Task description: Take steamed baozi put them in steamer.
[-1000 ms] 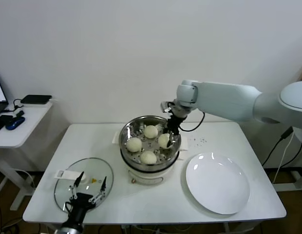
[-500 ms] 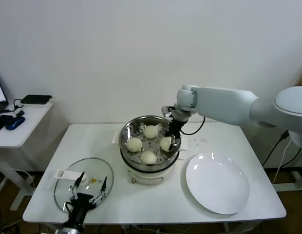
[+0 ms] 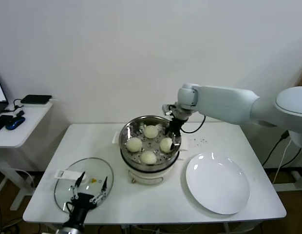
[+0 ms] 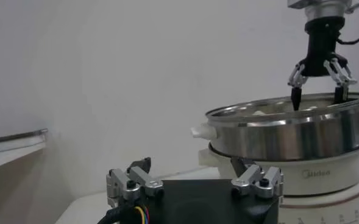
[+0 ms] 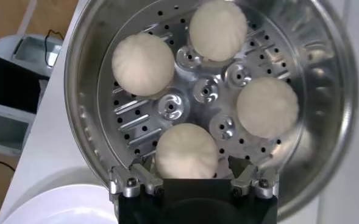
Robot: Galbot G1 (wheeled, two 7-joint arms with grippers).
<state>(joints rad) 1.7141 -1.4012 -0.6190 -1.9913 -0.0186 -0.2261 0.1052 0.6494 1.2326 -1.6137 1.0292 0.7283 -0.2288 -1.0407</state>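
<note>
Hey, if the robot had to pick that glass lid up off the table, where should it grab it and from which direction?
Probably by the white handle at the edge of the glass lid. The lid lies flat on the table, so its thin rim gives fingers little to close on, while the handle sticks out sideways. Come straight down with the left gripper, already hovering above it with fingers open, closing across the handle.

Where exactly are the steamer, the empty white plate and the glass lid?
steamer [image 3: 125, 134]: head view, its shiny steel left wall.
white plate [image 3: 217, 183]: head view, bare middle of it.
glass lid [image 3: 92, 173]: head view, clear glass pane.
</note>
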